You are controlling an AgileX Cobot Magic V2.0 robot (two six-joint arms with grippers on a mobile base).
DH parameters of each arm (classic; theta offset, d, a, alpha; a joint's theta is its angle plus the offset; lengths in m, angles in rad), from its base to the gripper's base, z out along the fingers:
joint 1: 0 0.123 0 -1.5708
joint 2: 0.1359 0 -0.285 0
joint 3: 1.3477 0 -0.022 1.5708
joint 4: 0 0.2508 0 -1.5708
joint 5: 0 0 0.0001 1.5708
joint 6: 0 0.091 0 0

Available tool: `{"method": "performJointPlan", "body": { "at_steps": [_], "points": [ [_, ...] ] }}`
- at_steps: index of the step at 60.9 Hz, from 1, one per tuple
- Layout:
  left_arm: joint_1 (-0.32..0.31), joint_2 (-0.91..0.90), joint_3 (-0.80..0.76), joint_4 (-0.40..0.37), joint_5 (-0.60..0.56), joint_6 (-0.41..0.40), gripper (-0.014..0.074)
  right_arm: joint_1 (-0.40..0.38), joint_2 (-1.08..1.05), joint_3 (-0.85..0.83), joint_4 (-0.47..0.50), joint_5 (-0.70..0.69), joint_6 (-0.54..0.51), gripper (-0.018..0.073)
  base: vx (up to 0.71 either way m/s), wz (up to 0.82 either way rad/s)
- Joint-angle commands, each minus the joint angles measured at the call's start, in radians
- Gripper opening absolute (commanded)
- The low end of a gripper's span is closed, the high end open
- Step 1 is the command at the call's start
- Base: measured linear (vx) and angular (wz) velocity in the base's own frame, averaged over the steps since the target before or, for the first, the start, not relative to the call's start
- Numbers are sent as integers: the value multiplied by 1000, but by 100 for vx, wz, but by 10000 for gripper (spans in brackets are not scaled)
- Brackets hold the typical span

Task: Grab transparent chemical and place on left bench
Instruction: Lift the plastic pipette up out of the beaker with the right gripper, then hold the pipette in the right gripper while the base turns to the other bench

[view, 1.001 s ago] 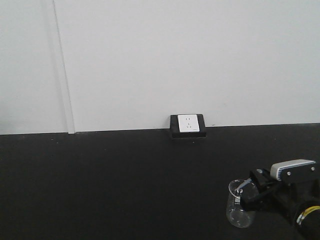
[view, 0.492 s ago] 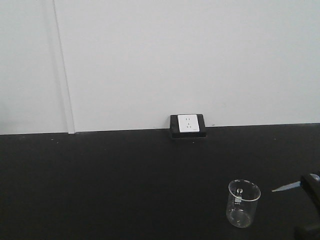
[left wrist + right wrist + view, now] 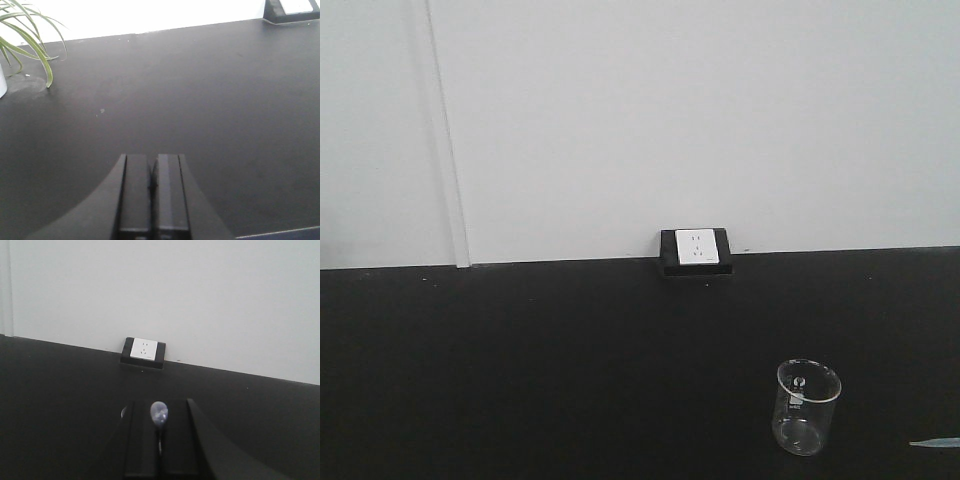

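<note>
- Right pincer (image 3: 160,426): clamped on the pipette (image 3: 159,413). The bulb sits between its fingers, at their far end.
- Pipette, front view: you see only a pale tip (image 3: 935,441) poking in at the lower right edge. The pincer holding it is out of that picture.
- Left pincer (image 3: 153,167): fingers together, nothing between them, bare black counter (image 3: 200,100) ahead of it.
- Beaker (image 3: 809,405): upright on the counter and apart from the pipette tip. Nothing shows inside it.
- Wall socket (image 3: 144,350): well ahead of the right pincer, slightly to its left, at the foot of the white wall.
- Plant (image 3: 25,35): leaves far ahead and to the left of the left pincer.
- Done, by your reading: the pick-up, since the pipette is gripped and clear of the beaker.
- Left to do: carry it to the left bench and set it down. That bench is in no view; the counter here is the one with the socket, so you likely have travel ahead.
</note>
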Motion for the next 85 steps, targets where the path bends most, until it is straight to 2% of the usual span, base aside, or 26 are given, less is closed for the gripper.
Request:
{"method": "performJointPlan", "body": {
  "at_steps": [1, 51, 85],
  "points": [
    [-2, -19, 16, -1, -78, -8, -3, -5, -2, -29, -2, -76, -5, -8, 0, 0],
    [-2, -19, 16, -1, -78, -8, -3, -5, -2, -29, -2, -76, -6, -8, -2, 0],
    [-2, -19, 16, -1, -78, -8, -3, -5, -1, -29, -2, -78, -6, -8, -24, 13]
  ]
}}
